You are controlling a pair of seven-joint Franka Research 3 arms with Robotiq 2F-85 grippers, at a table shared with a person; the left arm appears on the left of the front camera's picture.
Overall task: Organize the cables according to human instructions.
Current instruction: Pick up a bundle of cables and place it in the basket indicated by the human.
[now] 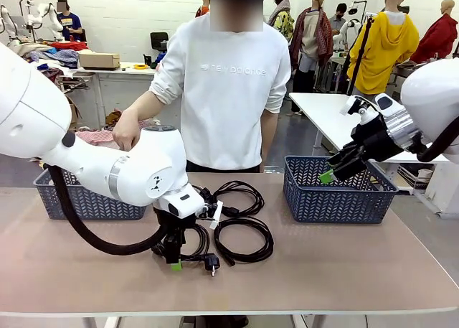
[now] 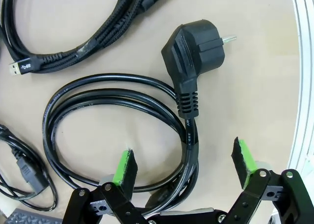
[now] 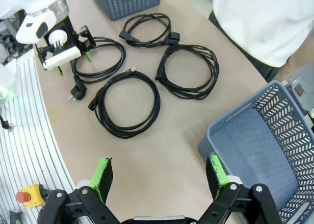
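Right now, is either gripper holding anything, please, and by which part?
Nothing is held: the left gripper stands open astride the power cable beside its plug, and the right gripper is open and empty.

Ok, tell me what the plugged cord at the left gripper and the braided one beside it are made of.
Plugged cord: likely smooth black rubber or PVC jacket, slight sheen, printed lettering; plug moulded matte plastic. Braided cord: woven textile-looking sleeve, visible weave.

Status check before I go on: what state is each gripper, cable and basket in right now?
Plug cable: coiled, on table.
Left gripper: open, straddling it.
Right gripper: open, empty.
Right basket: empty.
Left basket: contents hidden.
Braided cable: coiled, on table.
Third cable: coiled, on table.
Fourth cable: coiled, on table.
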